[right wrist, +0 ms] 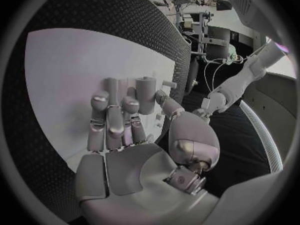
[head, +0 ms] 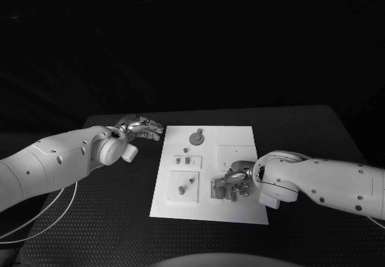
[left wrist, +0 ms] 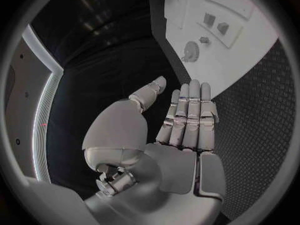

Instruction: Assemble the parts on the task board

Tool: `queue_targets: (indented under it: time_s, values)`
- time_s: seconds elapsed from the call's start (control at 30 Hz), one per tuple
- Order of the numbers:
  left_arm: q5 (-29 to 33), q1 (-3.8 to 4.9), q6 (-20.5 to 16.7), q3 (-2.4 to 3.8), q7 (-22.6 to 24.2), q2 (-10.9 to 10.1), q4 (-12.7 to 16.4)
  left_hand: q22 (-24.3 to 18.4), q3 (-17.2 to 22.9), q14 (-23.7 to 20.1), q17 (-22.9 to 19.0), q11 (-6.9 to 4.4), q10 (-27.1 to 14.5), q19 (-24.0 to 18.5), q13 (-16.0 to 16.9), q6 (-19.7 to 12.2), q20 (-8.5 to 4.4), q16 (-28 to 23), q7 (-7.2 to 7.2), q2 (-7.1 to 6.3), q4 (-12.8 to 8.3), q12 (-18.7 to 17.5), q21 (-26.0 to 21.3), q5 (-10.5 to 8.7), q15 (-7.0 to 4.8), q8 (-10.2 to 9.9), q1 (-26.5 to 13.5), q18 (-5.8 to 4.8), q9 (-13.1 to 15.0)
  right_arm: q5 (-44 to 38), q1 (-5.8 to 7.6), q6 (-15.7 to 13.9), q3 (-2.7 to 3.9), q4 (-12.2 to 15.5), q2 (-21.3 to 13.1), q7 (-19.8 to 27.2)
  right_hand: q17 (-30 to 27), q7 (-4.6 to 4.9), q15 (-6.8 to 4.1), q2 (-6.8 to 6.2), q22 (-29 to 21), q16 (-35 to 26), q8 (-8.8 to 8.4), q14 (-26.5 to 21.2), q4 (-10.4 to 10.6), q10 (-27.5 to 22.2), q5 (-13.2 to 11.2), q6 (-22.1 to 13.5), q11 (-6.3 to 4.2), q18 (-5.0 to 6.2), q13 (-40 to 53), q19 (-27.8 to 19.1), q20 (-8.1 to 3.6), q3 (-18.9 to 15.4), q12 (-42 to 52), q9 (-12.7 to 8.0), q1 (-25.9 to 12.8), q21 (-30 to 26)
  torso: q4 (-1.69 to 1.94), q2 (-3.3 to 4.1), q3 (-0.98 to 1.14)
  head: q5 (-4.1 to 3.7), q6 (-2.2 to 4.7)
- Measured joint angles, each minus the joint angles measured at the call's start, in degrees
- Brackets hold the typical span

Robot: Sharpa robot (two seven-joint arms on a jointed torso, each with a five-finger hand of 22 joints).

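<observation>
Task board [head: 232, 208] lies flat mid-surface [head: 96, 222]. Nearest, the right robot hand [head: 231, 182] is held above its near right part, fingers curled round a grey cylindrical part [right wrist: 145, 94]. Farther off, the left robot hand [head: 143, 128] hovers beside the board's far left edge, fingers straight, holding nothing.

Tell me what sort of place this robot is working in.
Probably a robotics lab or test bench. A white task board with small parts lies on a black table, the left hand beside it and the right hand over it. The right wrist view shows stands and cables behind.
</observation>
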Motion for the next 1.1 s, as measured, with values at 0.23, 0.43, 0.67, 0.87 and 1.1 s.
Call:
queue_targets:
  time_s: [0.23,0.43,0.67,0.87,1.1]
  values:
    - [0.0,0.0,0.01,0.0,-0.03,-0.05,0.0,0.0,0.0,0.0,0.04,0.0,0.0,0.0,0.0,0.0,0.0,0.0,0.0,0.0,0.0,0.0,0.0,0.0,0.0,0.0,0.0,0.0,0.0,-0.05,-0.14,-0.13,0.02,-0.48,0.25,0.19,0.12,0.71,-0.18,-1.06,0.0,0.0,-0.28,0.18,0.81,-0.34,0.0,0.94,-0.05,0.1,-0.06,-0.02,-0.02,0.02,0.0,-0.16,-1.05,0.0,0.02,0.0,-0.04,0.04,-0.12]
    - [0.0,0.0,0.05,0.0,-0.05,-0.05,0.0,0.0,-0.15,0.0,0.09,0.0,0.0,0.0,0.0,0.0,0.0,0.0,0.0,0.0,0.15,0.0,0.0,0.0,0.0,0.0,0.0,0.0,0.0,-0.12,-0.16,0.02,0.02,-0.73,0.42,0.25,0.01,0.75,-0.25,-1.61,-0.01,0.0,-0.26,0.25,1.02,-0.35,0.01,1.34,-0.06,0.15,-0.12,-0.22,-0.21,-0.08,0.0,-0.18,-1.61,0.0,0.02,0.0,-0.04,0.09,-0.13]
    - [0.0,0.0,0.08,0.0,-0.08,-0.06,0.0,0.0,-0.04,0.0,0.14,0.0,0.0,0.0,0.01,0.0,0.0,0.0,0.0,0.0,0.26,0.0,0.0,0.0,0.0,0.0,0.0,0.0,0.0,-0.16,-0.29,0.1,0.11,-1.06,0.6,0.35,-0.34,1.05,-0.48,-1.96,-0.01,0.0,-0.55,0.05,1.11,-0.44,0.02,1.38,0.03,0.16,-0.11,-0.22,-0.21,0.01,0.0,-0.25,-1.94,0.0,0.02,0.0,-0.04,0.12,-0.18]
    - [0.0,0.0,0.1,0.0,-0.11,-0.11,0.0,0.0,-0.02,0.0,0.15,0.0,0.0,0.0,-0.05,0.0,0.0,0.0,0.0,0.0,0.28,0.0,0.0,0.0,0.0,0.0,0.0,0.0,0.0,-0.21,-0.37,0.03,0.15,-1.21,0.71,0.45,-0.67,1.12,-0.34,-3.49,-0.01,0.0,-0.53,-0.16,1.75,-0.57,0.02,1.32,0.17,0.17,-0.24,-0.23,-0.21,0.65,0.0,-0.25,-2.74,0.0,0.02,0.0,-0.04,0.2,-0.24]
    - [0.0,0.0,0.12,0.0,-0.13,-0.12,0.0,0.0,-0.02,0.0,0.19,0.0,0.0,0.0,-0.04,0.0,0.0,0.0,0.0,0.0,0.28,0.0,0.0,0.0,0.0,0.0,0.0,0.0,0.0,-0.27,-0.42,-0.01,0.17,-1.27,0.73,0.57,-1.28,1.16,-0.26,-6.56,-0.02,0.0,-0.96,-0.82,3.55,-0.85,0.02,1.27,0.45,0.18,-0.4,-0.25,-0.18,1.66,0.0,-0.25,-2.65,0.0,0.02,0.01,-0.02,0.24,-0.25]
